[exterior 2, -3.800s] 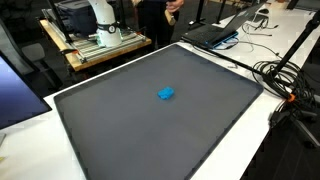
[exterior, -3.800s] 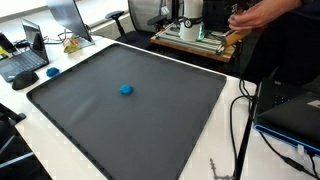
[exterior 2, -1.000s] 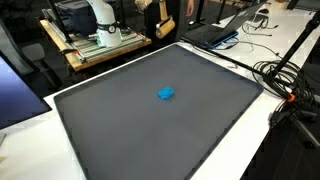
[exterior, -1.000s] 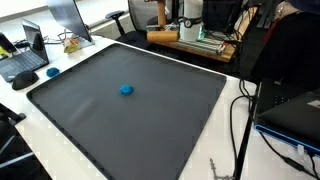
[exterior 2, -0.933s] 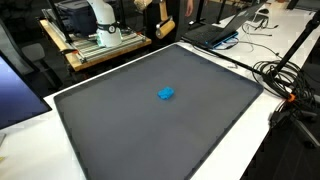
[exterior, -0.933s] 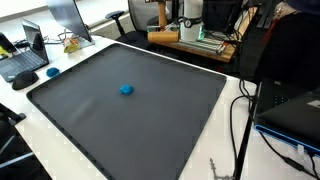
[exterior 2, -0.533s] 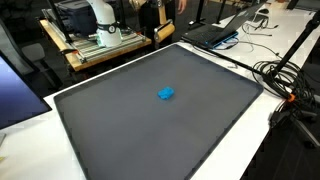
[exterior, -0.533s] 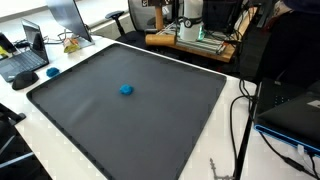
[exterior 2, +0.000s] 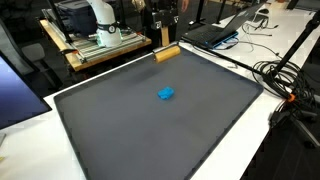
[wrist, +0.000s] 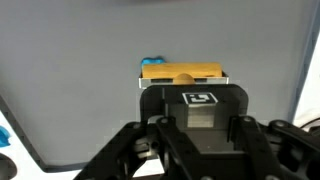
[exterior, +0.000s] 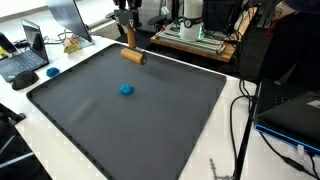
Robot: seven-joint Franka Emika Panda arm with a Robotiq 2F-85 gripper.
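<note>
Wooden roller (exterior: 133,57) was clamped between the jaws, at the far edge of the dark mat (exterior: 150,120) on the worktop (exterior: 212,140); blue object (exterior: 126,89) lay nearer, mid-mat, well apart.

In the wrist view the gripper (wrist: 182,88) is a matt black, boxy body with a grey block at its centre that carries a white square marker (wrist: 197,98) printed with a black pattern. Black angular linkage bars (wrist: 120,150) branch off on both sides. In an exterior view the gripper (exterior 2: 165,40) shows dark, and a white, rounded arm segment (exterior 2: 100,14) shows glossy.
</note>
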